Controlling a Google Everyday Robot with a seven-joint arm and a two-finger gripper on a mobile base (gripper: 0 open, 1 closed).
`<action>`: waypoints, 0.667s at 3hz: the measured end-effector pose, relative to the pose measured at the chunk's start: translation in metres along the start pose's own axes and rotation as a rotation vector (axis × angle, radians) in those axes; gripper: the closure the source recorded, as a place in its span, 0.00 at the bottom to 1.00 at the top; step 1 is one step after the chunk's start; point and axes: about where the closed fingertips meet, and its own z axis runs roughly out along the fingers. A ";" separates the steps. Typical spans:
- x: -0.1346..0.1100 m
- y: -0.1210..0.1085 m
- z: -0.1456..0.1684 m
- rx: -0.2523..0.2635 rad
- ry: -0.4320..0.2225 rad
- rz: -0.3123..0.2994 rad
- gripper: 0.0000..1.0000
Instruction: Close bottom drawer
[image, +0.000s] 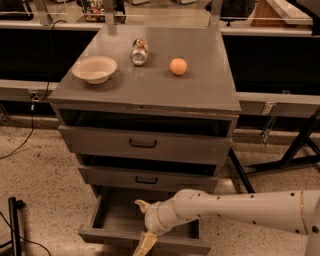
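Observation:
The bottom drawer (116, 218) of the grey cabinet is pulled well out, its inside showing and its front panel (100, 236) near the frame's lower edge. My gripper (143, 224) reaches in from the right on a white arm (235, 212) and sits over the drawer's front middle. Its fingers are spread apart: one cream fingertip (140, 204) points up over the drawer's inside, and the other (145, 243) hangs down across the front panel. It holds nothing. The drawer's handle is hidden.
The top drawer (142, 143) and middle drawer (146, 179) stand slightly open. On the cabinet top are a white bowl (95, 68), a tipped can (139, 51) and an orange (178, 66). A black stand (15, 225) is at left and dark table legs (295, 150) at right.

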 end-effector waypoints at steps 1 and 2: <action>0.009 0.003 0.030 0.026 -0.060 0.053 0.00; 0.009 0.003 0.030 0.026 -0.060 0.054 0.00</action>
